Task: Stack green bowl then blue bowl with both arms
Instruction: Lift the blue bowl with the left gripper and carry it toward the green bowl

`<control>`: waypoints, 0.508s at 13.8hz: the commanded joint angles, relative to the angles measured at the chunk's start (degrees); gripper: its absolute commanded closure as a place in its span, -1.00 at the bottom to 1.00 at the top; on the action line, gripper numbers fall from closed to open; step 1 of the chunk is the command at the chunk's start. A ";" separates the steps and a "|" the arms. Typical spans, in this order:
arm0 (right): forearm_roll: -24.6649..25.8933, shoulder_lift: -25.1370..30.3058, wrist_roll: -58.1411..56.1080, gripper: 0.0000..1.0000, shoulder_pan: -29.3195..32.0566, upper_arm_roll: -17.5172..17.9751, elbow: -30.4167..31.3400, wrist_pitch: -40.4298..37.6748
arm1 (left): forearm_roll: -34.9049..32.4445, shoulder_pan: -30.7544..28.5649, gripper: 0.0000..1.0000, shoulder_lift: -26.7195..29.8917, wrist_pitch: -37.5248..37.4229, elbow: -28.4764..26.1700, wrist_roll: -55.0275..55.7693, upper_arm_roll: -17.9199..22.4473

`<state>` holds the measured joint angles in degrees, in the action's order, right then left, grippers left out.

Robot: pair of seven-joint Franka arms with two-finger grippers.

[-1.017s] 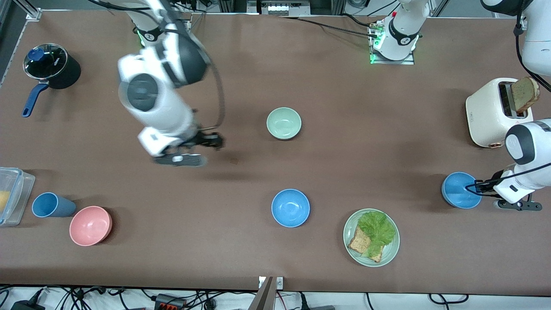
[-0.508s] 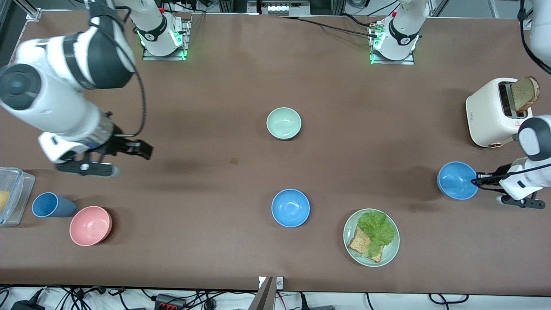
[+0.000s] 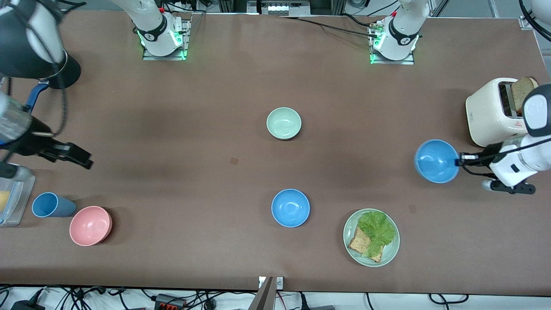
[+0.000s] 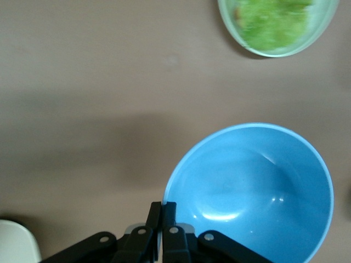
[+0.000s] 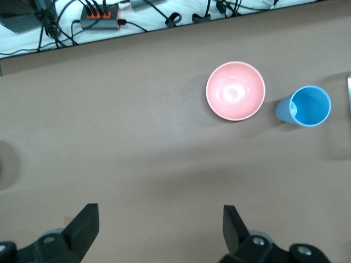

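Note:
The green bowl (image 3: 283,123) sits upright and alone on the table's middle. My left gripper (image 3: 459,160) is shut on the rim of a blue bowl (image 3: 436,160) and holds it in the air over bare table beside the toaster. In the left wrist view its fingers (image 4: 163,207) pinch the rim of that blue bowl (image 4: 258,186). A second blue bowl (image 3: 290,207) rests on the table, nearer to the camera than the green bowl. My right gripper (image 3: 84,158) is open and empty over bare table at the right arm's end, as the right wrist view (image 5: 159,211) shows.
A pale-green plate (image 3: 389,254) with toast and lettuce lies near the front edge. A white toaster (image 3: 493,112) holding bread stands at the left arm's end. A pink bowl (image 3: 90,225), a blue cup (image 3: 49,205), a clear container (image 3: 13,193) and a black pot (image 3: 69,71) are at the right arm's end.
My left gripper has lifted the blue bowl and carried it toward the table's middle. My right arm has swung from the middle out to its own end of the table.

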<state>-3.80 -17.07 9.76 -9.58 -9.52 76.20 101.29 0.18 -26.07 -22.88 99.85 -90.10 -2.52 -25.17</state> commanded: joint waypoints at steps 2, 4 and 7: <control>0.20 2.47 -12.63 -1.00 7.99 3.72 0.09 -1.71 | 1.49 -0.57 0.99 4.07 -3.34 -1.31 18.37 -10.57; 0.37 2.91 -12.84 -1.00 9.05 3.98 0.18 -4.24 | 1.58 -0.57 0.99 4.07 -2.83 -1.31 31.99 -17.42; 0.46 4.05 -11.87 -1.00 11.33 6.69 1.31 -5.93 | 2.72 -0.04 0.99 2.67 0.50 -1.49 45.71 -24.91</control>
<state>-3.80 -14.66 -2.41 -0.78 -6.05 76.19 96.51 1.09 -25.12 -20.04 97.96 -90.42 36.31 -46.64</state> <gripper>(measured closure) 0.000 0.960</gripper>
